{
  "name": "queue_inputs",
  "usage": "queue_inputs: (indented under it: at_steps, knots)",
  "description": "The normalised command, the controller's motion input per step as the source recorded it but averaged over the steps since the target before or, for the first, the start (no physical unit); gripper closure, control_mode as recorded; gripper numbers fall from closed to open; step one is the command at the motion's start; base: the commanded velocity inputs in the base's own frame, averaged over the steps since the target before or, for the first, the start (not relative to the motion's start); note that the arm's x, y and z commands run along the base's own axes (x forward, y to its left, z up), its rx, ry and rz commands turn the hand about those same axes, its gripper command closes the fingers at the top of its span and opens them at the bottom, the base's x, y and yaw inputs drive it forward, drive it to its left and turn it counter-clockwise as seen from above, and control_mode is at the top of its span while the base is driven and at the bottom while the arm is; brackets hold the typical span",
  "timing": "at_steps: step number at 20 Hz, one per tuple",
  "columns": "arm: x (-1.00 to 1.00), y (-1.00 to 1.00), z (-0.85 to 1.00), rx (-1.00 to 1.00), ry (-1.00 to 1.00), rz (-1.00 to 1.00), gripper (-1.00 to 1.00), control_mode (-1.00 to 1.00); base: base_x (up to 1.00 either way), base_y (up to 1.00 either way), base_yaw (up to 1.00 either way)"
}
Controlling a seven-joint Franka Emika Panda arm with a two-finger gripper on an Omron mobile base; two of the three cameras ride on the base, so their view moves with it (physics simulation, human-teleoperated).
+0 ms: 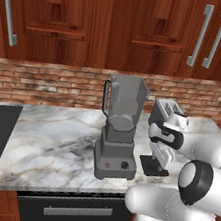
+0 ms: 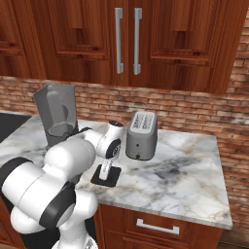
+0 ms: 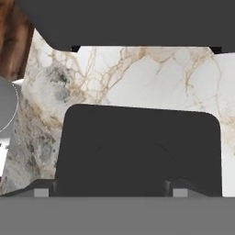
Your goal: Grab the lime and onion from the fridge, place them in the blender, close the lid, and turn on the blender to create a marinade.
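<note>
Reaching down, your gripper (image 3: 108, 192) hovered with jaws spread over the lid (image 3: 140, 149), seemingly untouched. You next needed a squeeze, then a carry left to the blender (image 1: 119, 129).

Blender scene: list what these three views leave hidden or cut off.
- Lid: hand view, the gripper hides its near part; left base view, the arm covers part.
- Tool: whether it touches the lid, unclear.
- Blender jar contents: murky through the grey wall.
- Toaster: left base view, arm covers its lower half.

The marble counter (image 1: 53, 134) carries the blender (image 1: 118, 129), the black lid (image 2: 106, 176) and a silver toaster (image 2: 141, 134).
</note>
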Motion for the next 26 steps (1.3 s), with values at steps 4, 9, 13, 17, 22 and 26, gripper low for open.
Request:
queue_inputs:
  at_steps: [4, 9, 13, 17, 22, 26]
  knots:
    - [-0.01, 0.0, -0.1, 0.0, -0.03, 0.0, -1.0, -1.0, 0.0, 0.0, 0.0]
    - [0.0, 0.0, 0.0, 0.0, -0.13, 0.0, -1.0, -1.0, 0.0, 0.0, 0.0]
    - [0.11, 0.0, 0.0, 0.0, -0.04, -0.02, -1.0, -1.0, 0.0, 0.0, 0.0]
    - [0.0, 0.03, -0.08, 0.0, 0.0, 0.0, -1.0, -1.0, 0.0, 0.0, 0.0]
    - [0.0, 0.03, -0.21, 0.0, 0.0, 0.0, -1.0, -1.0, 0.0, 0.0, 0.0]
    - [0.0, 0.0, -0.23, 0.0, 0.0, 0.0, -1.0, -1.0, 0.0, 0.0, 0.0]
